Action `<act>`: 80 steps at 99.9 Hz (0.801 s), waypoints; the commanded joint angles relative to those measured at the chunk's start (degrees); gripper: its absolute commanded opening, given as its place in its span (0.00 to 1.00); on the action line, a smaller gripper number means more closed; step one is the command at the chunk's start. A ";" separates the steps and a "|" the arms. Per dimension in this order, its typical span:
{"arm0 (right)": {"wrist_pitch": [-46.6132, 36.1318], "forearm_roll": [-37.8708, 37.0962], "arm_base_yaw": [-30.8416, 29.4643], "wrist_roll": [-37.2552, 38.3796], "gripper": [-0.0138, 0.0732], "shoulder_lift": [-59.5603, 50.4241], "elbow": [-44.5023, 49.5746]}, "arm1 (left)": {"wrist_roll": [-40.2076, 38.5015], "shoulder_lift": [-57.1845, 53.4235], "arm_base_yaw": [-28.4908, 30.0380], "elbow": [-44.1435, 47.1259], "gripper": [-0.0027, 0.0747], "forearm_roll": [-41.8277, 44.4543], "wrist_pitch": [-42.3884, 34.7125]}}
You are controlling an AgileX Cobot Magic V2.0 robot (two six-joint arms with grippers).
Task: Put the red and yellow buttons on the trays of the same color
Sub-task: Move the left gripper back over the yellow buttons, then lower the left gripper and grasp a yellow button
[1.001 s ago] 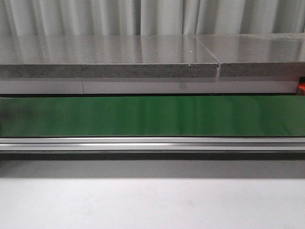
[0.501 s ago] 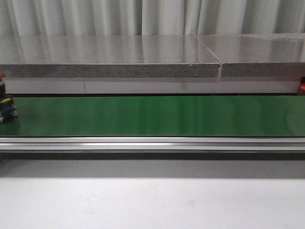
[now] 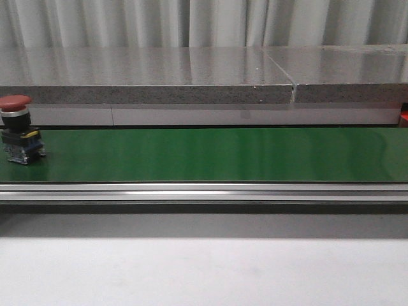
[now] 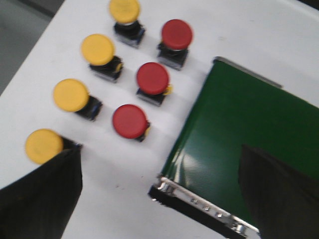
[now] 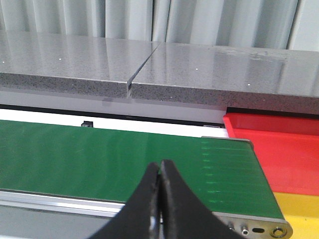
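A long green conveyor belt (image 3: 210, 154) runs across the front view, edged by an aluminium rail (image 3: 204, 192), with a white table (image 3: 204, 271) in front. Behind it lies a grey speckled stone counter (image 3: 146, 76) backed by pale curtains (image 3: 191, 22). A red button (image 3: 19, 129) stands upright on the belt at its far left end.

Beside that end, the left wrist view shows four yellow buttons (image 4: 97, 49) and three more red ones (image 4: 129, 121) in two rows on the white table. The left gripper (image 4: 159, 199) has its fingers spread wide.

The right gripper (image 5: 160, 199) has its fingers pressed together, holding nothing. A red tray (image 5: 274, 149) and a yellow tray (image 5: 301, 214) sit just past the belt's right end.

No writing is legible anywhere.
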 commanded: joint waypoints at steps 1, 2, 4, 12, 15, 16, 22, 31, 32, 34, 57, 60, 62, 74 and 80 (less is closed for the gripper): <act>-4.69 -0.43 0.07 -0.32 0.08 -1.08 -0.81 | -0.41 -2.87 4.49 1.20 0.84 -0.22 -3.60; -4.69 -0.43 0.07 -0.32 0.08 -1.08 -0.81 | -0.27 -2.99 5.33 1.40 0.84 -0.22 -3.60; -4.69 -0.43 0.07 -0.32 0.08 -1.08 -0.81 | -0.27 -2.98 6.53 1.97 0.84 -0.22 -3.60; -4.69 -0.43 0.07 -0.32 0.08 -1.08 -0.81 | -0.27 -3.20 10.70 3.87 0.84 -0.22 -3.86; -4.69 -0.43 0.07 -0.32 0.08 -1.08 -0.81 | -0.27 -3.20 12.01 4.68 0.84 -0.22 -4.10; -4.69 -0.43 0.07 -0.32 0.08 -1.08 -0.81 | -0.27 -3.20 12.92 5.01 0.84 -0.22 -4.35; -4.69 -0.43 0.07 -0.32 0.08 -1.08 -0.81 | -0.27 -3.09 14.76 6.26 0.84 -0.79 -5.52; -4.69 -0.43 0.07 -0.32 0.08 -1.08 -0.81 | -0.14 -2.87 16.87 7.89 0.84 -2.27 -8.00; -4.69 -0.43 0.07 -0.32 0.08 -1.08 -0.81 | -0.15 -2.76 17.01 8.12 0.84 -2.41 -8.14; -4.69 -0.43 0.07 -0.32 0.08 -1.08 -0.81 | -0.15 -2.50 17.00 8.31 0.84 -2.41 -8.71; -4.69 -0.43 0.07 -0.32 0.08 -1.08 -0.81 | -0.15 2.29 17.04 8.67 0.84 -1.50 -10.73; -4.69 -0.43 0.07 -0.32 0.08 -1.08 -0.81 | -0.15 2.94 17.04 8.67 0.84 -1.39 -11.03; -4.69 -0.43 0.07 -0.32 0.08 -1.08 -0.81 | -0.15 3.44 17.04 8.67 0.84 -1.39 -11.32; -4.69 -0.43 0.07 -0.32 0.08 -1.08 -0.81 | -0.15 6.10 17.04 8.67 0.84 -1.19 -12.91; -4.69 -0.43 0.07 -0.32 0.08 -1.08 -0.81 | -0.15 7.40 17.04 8.67 0.84 -1.15 -13.58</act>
